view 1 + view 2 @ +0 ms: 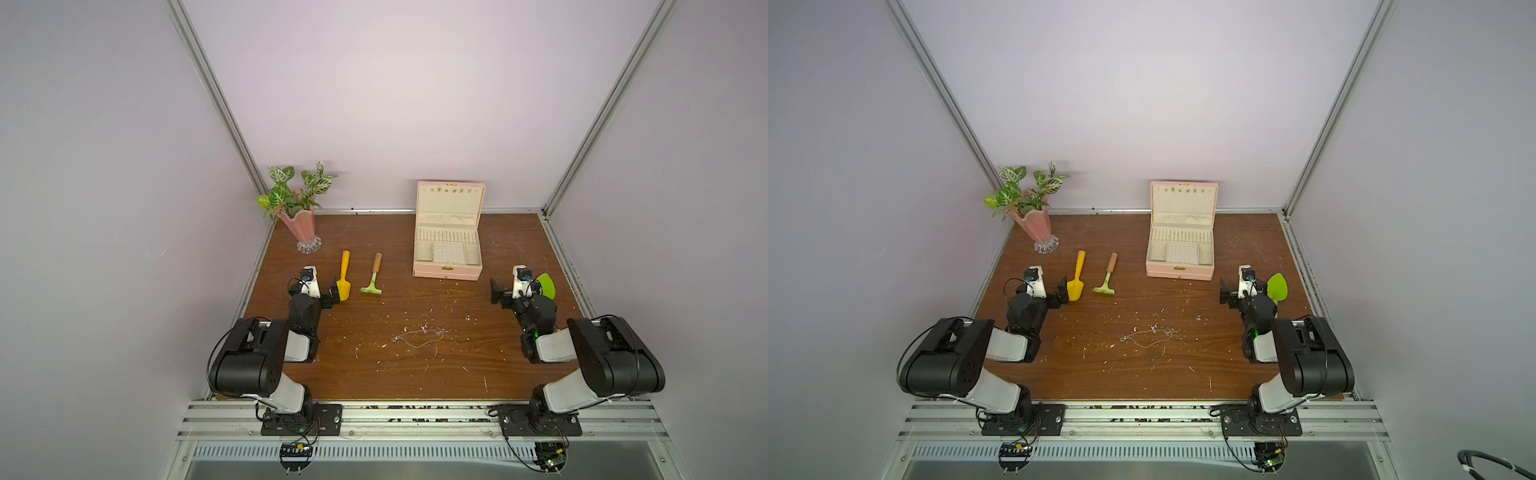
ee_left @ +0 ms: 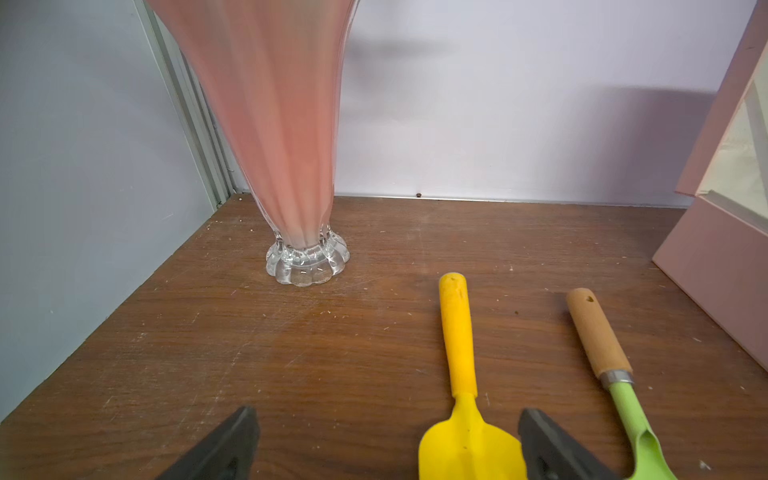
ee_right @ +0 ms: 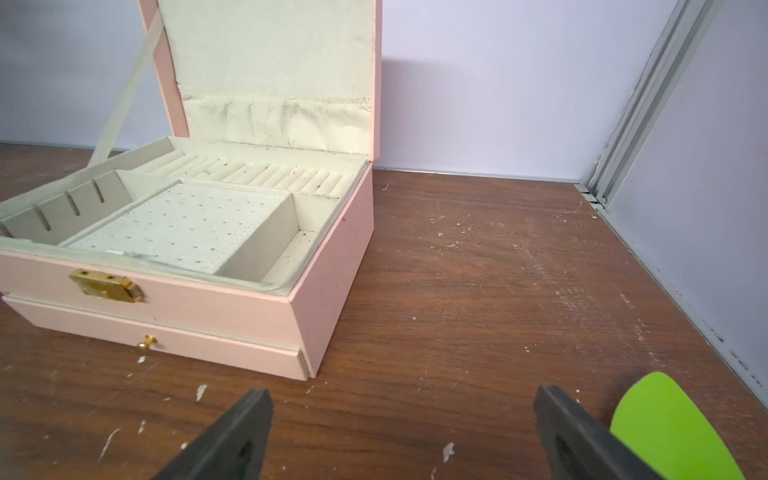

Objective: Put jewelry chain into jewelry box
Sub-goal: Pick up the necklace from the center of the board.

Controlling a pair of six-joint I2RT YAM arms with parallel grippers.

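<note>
Top views both show the chain (image 1: 417, 336) lying loose on the table (image 1: 332, 374), low in the centre of the frame among pale flecks and well apart from both arms. The box (image 1: 448, 272) stands above it, right of centre, with its lid raised. The left gripper (image 2: 386, 415) is spread wide and grips nothing; the blade of the yellow trowel (image 2: 457, 353) lies just inside one finger. The right gripper (image 3: 403, 392) is likewise spread and empty, with a green scoop (image 3: 665, 428) beside it at lower right.
</note>
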